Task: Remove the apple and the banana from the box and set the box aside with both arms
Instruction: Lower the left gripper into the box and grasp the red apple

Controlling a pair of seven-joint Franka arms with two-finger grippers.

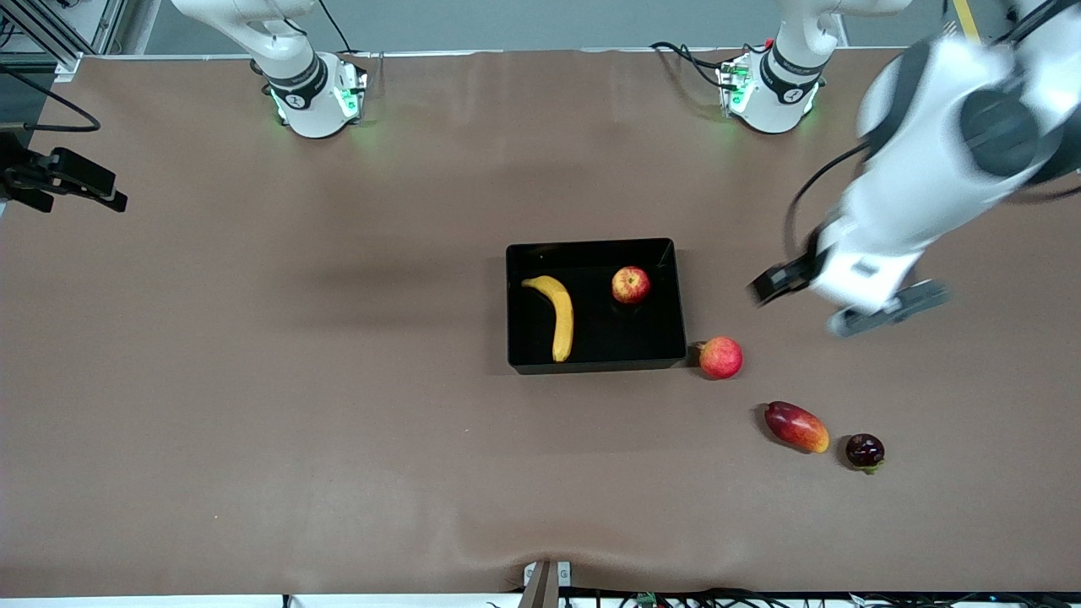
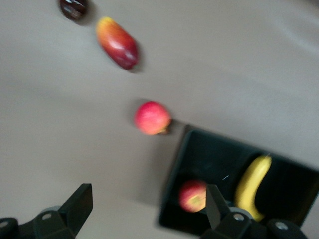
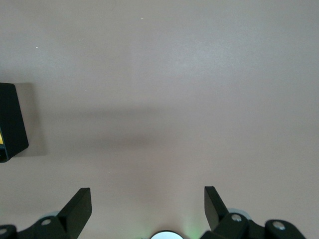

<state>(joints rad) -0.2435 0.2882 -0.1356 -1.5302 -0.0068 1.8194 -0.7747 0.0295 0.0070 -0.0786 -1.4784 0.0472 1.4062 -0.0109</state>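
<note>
Lying inside the black box (image 1: pixel 595 359) near the middle of the brown counter (image 1: pixel 253 422) are the banana (image 1: pixel 556 314) and the small apple (image 1: pixel 631 285). The banana lies along the box wall that faces the right arm's end of the counter, while the apple sits in the part of the box toward the left arm's end, farther from the front camera than most of the banana. The two do not touch.

Just beside the box's corner toward the left arm's end, nearer the front camera, rests a pinkish-red round fruit (image 1: pixel 720 357). Nearer the camera again lies an oval red-and-yellow fruit (image 1: pixel 796 426), and close beside it a small dark purple fruit (image 1: pixel 865 451); these three are on the bare counter, apart from each other.

The left pincer (image 1: pixel 844 302) hangs in the air over the bare counter toward the left arm's end, beside the box, its fingers spread wide and holding nothing. Its wrist view looks down on the box with both fruits in it and on the three loose fruits.

The right pincer (image 3: pixel 147 209) is also spread wide and empty, up over bare counter toward the right arm's end; its wrist view catches one corner of the box at the edge.
</note>
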